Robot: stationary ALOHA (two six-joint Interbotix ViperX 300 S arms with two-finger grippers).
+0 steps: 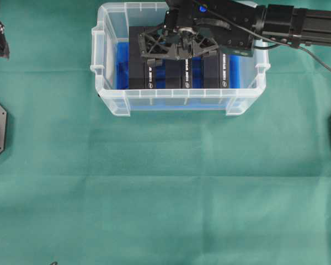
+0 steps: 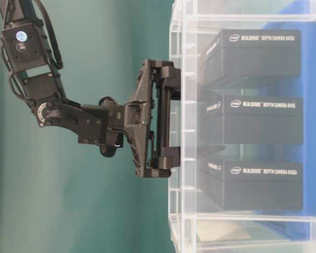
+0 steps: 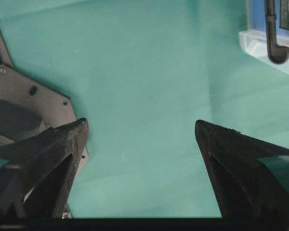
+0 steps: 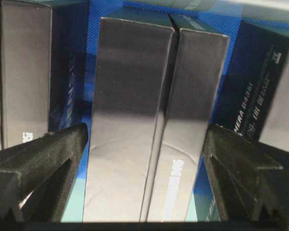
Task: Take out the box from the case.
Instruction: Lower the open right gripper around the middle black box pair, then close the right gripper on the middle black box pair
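My right gripper [image 4: 144, 139] hangs wide open inside the case [image 1: 107, 105], straddling the middle box [image 4: 130, 120]. Neighbouring boxes [image 4: 24, 72] crowd both fingers. My left gripper [image 3: 140, 130] gapes over bare green cloth [image 3: 144, 62].

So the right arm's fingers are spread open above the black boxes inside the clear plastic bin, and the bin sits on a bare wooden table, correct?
One thing is off: the clear plastic bin rests on a green cloth, not bare wood, as the overhead view shows. The rest holds: the right gripper has its fingers spread open above the black boxes.
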